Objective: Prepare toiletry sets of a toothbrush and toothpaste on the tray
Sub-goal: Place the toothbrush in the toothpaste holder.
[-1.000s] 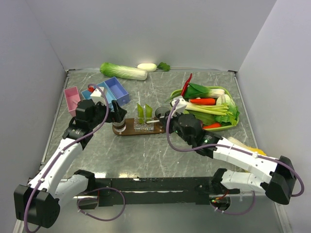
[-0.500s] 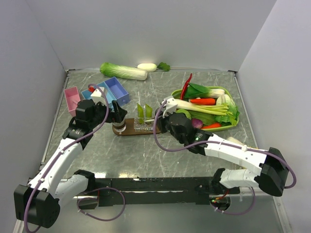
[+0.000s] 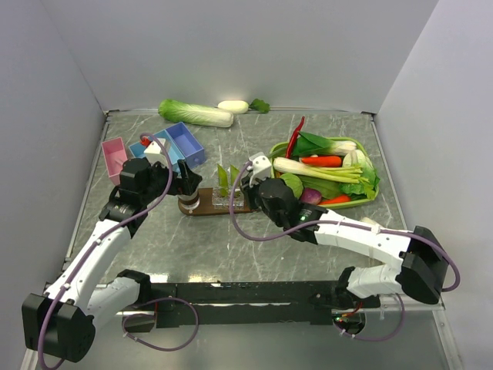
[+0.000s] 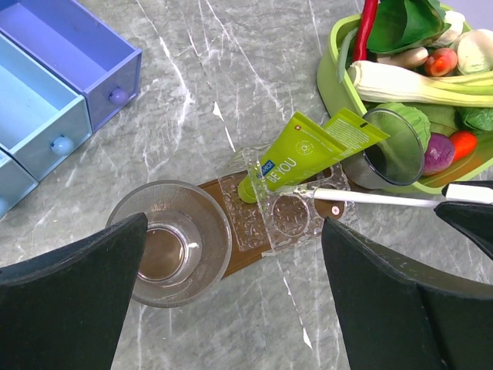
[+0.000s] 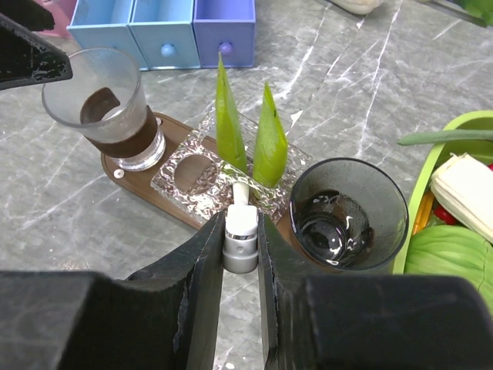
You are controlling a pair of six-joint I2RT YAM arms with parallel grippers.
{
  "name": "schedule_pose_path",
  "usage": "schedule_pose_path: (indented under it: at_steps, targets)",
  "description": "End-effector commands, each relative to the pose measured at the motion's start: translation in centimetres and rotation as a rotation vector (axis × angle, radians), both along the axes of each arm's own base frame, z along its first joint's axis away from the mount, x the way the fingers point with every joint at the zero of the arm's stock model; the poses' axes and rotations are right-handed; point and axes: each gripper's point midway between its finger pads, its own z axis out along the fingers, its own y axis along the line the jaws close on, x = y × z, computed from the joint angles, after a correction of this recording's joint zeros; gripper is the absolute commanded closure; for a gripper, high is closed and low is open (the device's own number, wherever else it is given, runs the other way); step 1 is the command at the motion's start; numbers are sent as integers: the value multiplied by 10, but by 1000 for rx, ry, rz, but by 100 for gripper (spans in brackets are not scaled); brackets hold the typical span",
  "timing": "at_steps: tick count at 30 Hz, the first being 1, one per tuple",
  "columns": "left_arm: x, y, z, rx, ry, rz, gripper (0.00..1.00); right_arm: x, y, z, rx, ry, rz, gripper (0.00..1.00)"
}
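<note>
- The tray (image 3: pixel 216 210) lies near the middle of the desk (image 3: pixel 254 254). In the top view its long axis runs from 9 to 3 o'clock.
- On the tray are a tumbler (image 5: pixel 108 104) at the 9 o'clock end, a clear holder (image 5: pixel 192 176) in the middle and a second tumbler (image 5: pixel 348 208) at the 3 o'clock end.
- Two tubes of toothpaste (image 5: pixel 229 127) stand upright side by side in the holder, points up.
- The right gripper (image 5: pixel 241 235) reaches the tray from about 5 o'clock. It is pinching the butt end of the toothbrush (image 5: pixel 241 220) between its fingers.
- The toothbrush lies roughly level and passes just beside the 3 o'clock tumbler. Its far tip is at the foot of the toothpaste tubes, over the holder. Whether the tip rests on the holder cannot be told.
- The left gripper (image 4: pixel 235 231) hangs above the 9 o'clock half of the tray with its fingers spread wide and nothing between them. The 9 o'clock tumbler sits just inside one finger.
- A lime-green basket (image 4: pixel 337 77) of vegetables stands at 2 o'clock from the tray, close to the second tumbler.
- A blue box (image 3: pixel 176 145) sits at 11 o'clock from the tray, with a pink box (image 3: pixel 114 156) beside it at 9 o'clock.
- A cabbage (image 3: pixel 195 113) lies at the far edge of the desk, around 12 o'clock.
</note>
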Motion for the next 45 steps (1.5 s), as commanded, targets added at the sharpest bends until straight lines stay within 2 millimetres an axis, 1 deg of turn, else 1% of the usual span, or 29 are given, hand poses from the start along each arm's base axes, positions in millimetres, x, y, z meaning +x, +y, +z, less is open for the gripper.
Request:
schedule_pose_path:
  at_steps: [1, 12, 13, 19, 30, 37, 39, 42, 45]
  targets:
    - [3, -4, 29, -32, -75, -18, 1, 8, 15, 34, 42, -81, -1, 100]
    - [3, -6, 29, -36, -73, -28, 1, 8, 25, 28, -36, -105, 4, 100]
    - [3, -6, 30, -37, -74, -29, 1, 8, 27, 25, -46, -102, 6, 100]
    - [3, -6, 29, -37, -73, -30, 1, 8, 34, 18, -67, -99, 12, 100]
    - [3, -7, 28, -39, -67, -36, 1, 9, 40, 10, -140, -121, 24, 100]
    - [4, -8, 26, -39, -62, -40, 1, 8, 46, 2, -175, -127, 29, 98]
    - [3, -8, 26, -41, -60, -41, 1, 9, 45, 1, -181, -127, 29, 97]
    - [3, -9, 25, -41, -58, -44, 1, 9, 47, 0, -186, -130, 30, 91]
    - [3, -9, 25, -41, -58, -44, 1, 8, 47, 1, -185, -132, 32, 83]
